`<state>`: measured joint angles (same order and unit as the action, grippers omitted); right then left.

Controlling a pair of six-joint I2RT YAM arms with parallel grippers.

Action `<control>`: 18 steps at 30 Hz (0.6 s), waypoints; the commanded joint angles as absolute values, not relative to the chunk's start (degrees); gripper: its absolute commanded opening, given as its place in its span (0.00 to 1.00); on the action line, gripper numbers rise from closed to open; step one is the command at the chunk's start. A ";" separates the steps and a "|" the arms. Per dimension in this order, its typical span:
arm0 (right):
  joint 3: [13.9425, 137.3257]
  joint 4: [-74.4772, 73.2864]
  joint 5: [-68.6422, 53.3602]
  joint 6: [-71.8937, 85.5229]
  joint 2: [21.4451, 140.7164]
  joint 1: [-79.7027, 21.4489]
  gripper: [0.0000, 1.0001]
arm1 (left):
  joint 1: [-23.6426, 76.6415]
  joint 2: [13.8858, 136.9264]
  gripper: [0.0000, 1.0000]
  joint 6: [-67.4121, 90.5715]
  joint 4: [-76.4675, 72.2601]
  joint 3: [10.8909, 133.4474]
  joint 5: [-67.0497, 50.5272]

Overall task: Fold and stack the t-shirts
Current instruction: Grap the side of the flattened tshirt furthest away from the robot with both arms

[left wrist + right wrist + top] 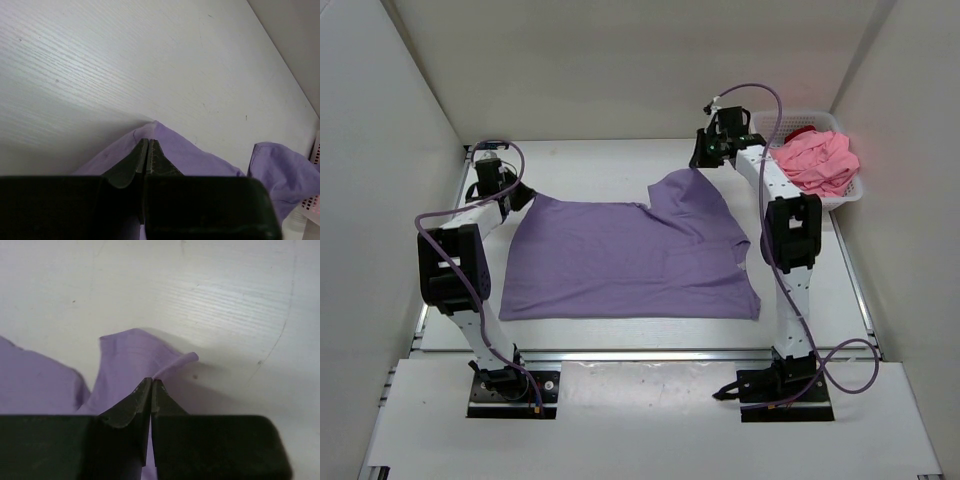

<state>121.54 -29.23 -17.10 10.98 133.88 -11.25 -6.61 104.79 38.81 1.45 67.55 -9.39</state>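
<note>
Nearest, both arm bases sit at the counter's (600, 165) near edge. The left arm reaches forward, its left gripper (148, 142) clenched on the far left corner of the lavender t-shirt (620, 260), which lies spread mid-counter. The right gripper (151, 382) pinches its raised far right corner. This looks like the first fold, and the next move calls for the right gripper to let go and re-grip the shirt close by. The pink t-shirt (815, 160) lies in the basket (850, 196).

A spread t-shirt (620, 265) is lying flat in the middle of the counter (590, 165), between the two arms. The left fingers (131, 165) are pinching its far left corner and the right fingers (129, 407) its far right corner. A basket (848, 200) is sitting at the counter's far right, with a bunched t-shirt (815, 162) lying in it and a second t-shirt (802, 131) showing just behind that one
</note>
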 commanded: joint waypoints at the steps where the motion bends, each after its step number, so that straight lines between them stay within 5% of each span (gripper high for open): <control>1: 117.15 -25.29 -16.61 11.07 130.15 -11.00 0.02 | -7.12 105.64 0.00 38.23 0.97 69.26 -9.31; 4: 124.70 -34.25 -18.28 12.83 138.76 -9.23 0.01 | -6.86 106.08 0.00 38.32 1.05 69.00 -9.31; 8: 135.69 -42.19 -17.23 13.45 147.29 -7.83 0.19 | -7.04 106.26 0.00 38.15 1.05 69.52 -8.79; 14: 135.71 -46.58 -17.31 13.71 145.82 -4.57 0.14 | -6.59 107.57 0.00 38.14 1.40 70.49 -8.53; 18: 135.78 -44.04 -20.90 13.89 144.14 -3.08 0.39 | -6.24 108.37 0.00 38.23 1.05 70.84 -8.96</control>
